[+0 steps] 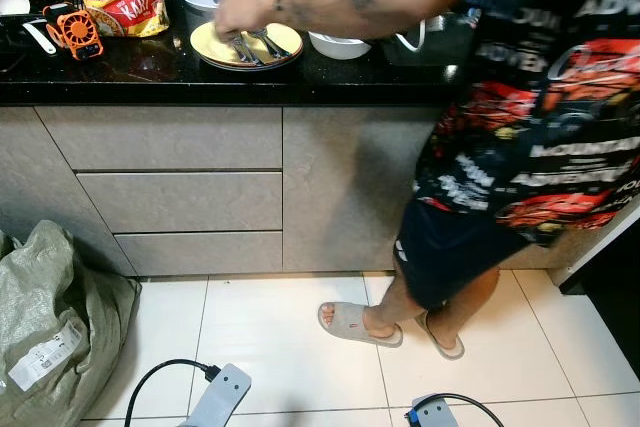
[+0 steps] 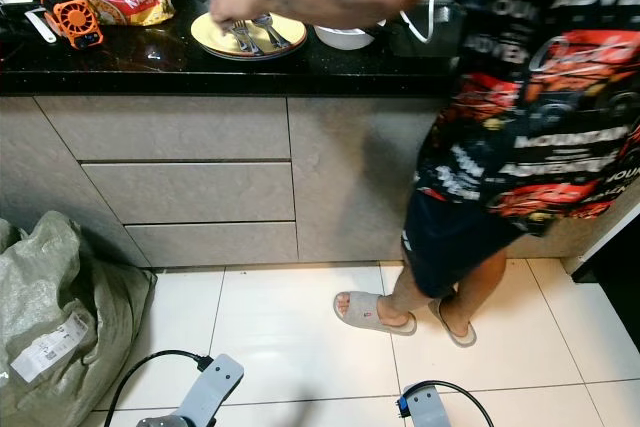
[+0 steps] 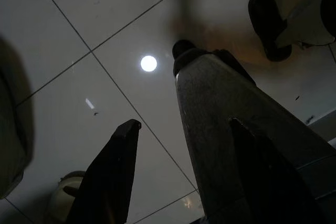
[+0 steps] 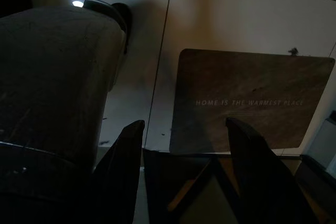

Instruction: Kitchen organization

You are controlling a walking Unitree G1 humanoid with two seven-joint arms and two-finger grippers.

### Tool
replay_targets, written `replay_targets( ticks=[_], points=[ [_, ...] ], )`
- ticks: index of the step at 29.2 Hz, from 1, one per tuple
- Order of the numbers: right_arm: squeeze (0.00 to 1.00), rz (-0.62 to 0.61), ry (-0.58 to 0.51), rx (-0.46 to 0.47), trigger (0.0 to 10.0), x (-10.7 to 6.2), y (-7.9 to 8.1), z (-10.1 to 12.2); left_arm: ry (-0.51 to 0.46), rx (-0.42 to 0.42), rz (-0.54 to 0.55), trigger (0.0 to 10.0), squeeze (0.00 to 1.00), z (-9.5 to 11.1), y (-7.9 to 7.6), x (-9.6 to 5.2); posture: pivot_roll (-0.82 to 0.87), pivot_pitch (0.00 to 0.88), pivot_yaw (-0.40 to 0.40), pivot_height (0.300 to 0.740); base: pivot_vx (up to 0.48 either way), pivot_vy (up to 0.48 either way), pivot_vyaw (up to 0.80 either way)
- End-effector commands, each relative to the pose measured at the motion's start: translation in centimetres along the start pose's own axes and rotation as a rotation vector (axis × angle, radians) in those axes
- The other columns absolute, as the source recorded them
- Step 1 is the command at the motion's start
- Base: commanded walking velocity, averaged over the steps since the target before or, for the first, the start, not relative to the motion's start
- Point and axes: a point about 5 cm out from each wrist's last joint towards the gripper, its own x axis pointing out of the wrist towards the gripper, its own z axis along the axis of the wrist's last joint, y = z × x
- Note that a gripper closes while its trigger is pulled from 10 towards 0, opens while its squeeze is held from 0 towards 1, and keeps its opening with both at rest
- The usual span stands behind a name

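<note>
Person's hand (image 1: 240,9) over forks (image 1: 255,45) on plate (image 1: 284,39), far surface (image 1: 150,72). Left claw (image 3: 181,129), right claw (image 4: 181,129): both open, empty, hanging idle.

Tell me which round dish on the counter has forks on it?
The flat yellow plate, just under the person's hand, holds the forks. The white bowl to its right is deeper and shows no cutlery.
</note>
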Motion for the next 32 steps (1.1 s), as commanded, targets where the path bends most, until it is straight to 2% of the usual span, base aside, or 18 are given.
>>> replay_targets(
  ticks=[1,32],
  points=[
    [0.0,0.019,0.024,0.005,10.0,-0.02,0.51,-0.66,0.062,-0.005,-0.018,10.0,0.0,-1.73,-0.16,-0.14,0.02,0.085,0.014,0.74,0.0,0.0,0.0],
    [0.0,0.021,0.02,-0.009,10.0,-0.01,0.58,-0.48,0.064,0.017,-0.015,10.0,0.0,-1.63,-0.04,-0.16,0.01,0.059,0.013,0.74,0.0,0.0,0.0]
  ],
)
